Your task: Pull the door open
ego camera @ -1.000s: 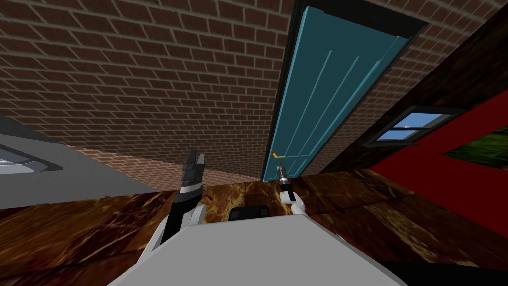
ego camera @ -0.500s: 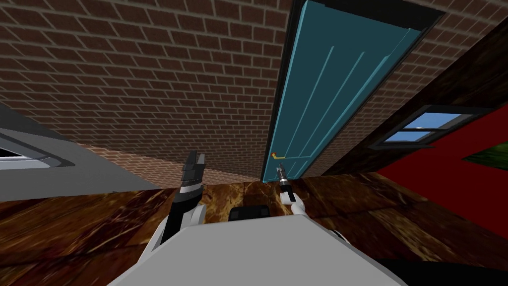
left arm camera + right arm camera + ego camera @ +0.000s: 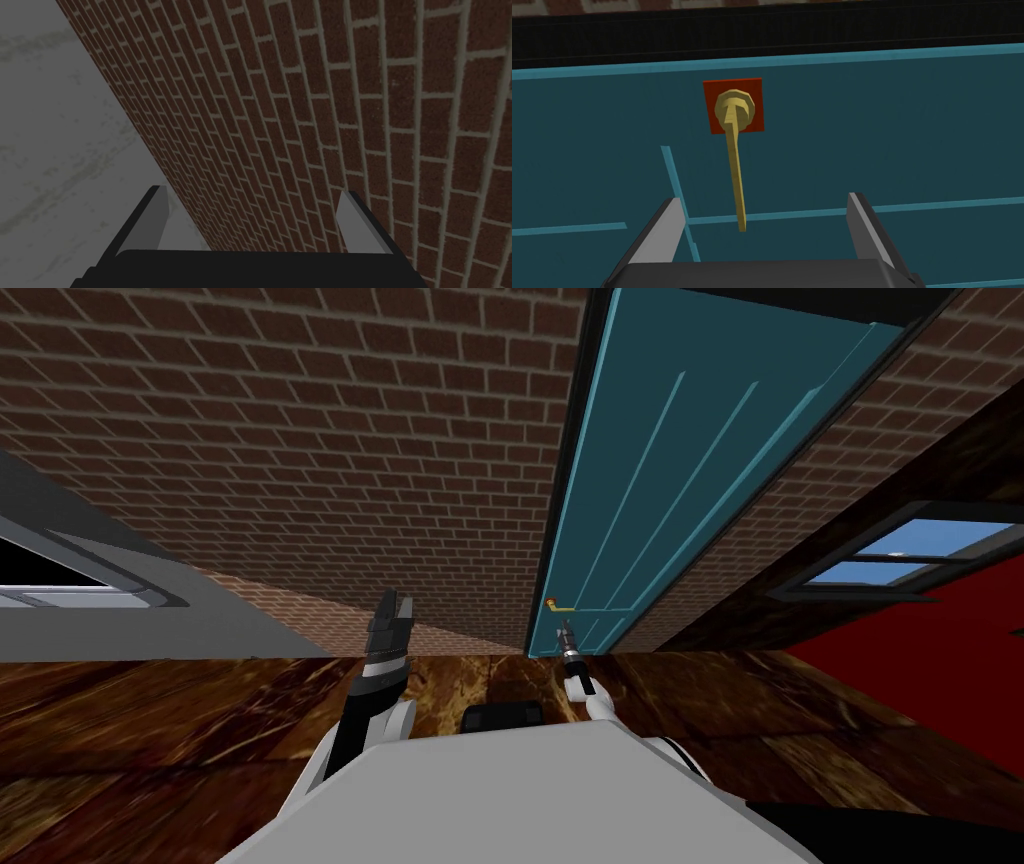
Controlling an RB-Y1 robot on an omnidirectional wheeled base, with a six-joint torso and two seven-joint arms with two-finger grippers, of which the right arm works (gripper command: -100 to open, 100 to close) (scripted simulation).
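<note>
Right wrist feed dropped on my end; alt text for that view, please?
The right gripper, open, faces a teal door with the free end of a thin yellow lever handle between its fingers, touching neither. The handle runs from a round boss on a red square plate near the door's edge.
</note>
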